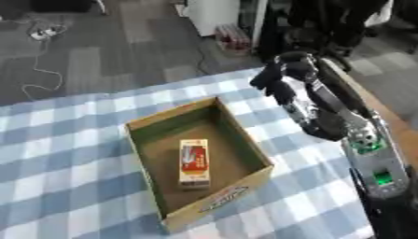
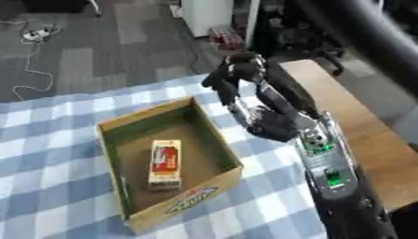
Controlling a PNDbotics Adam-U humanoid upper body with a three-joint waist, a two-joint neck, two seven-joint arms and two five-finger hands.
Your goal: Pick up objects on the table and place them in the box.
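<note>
Left eye view: the right robot hand hangs above the far right of the checked desk, fingers curled, grasping nothing. The cardboard box sits mid-desk; a red-and-white carton lies flat on its floor.

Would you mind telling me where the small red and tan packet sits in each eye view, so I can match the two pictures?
Left eye view: packet lies on the box floor, just below centre.
Right eye view: packet lies left of centre.
Shared landmark: the cardboard box around it.
</note>
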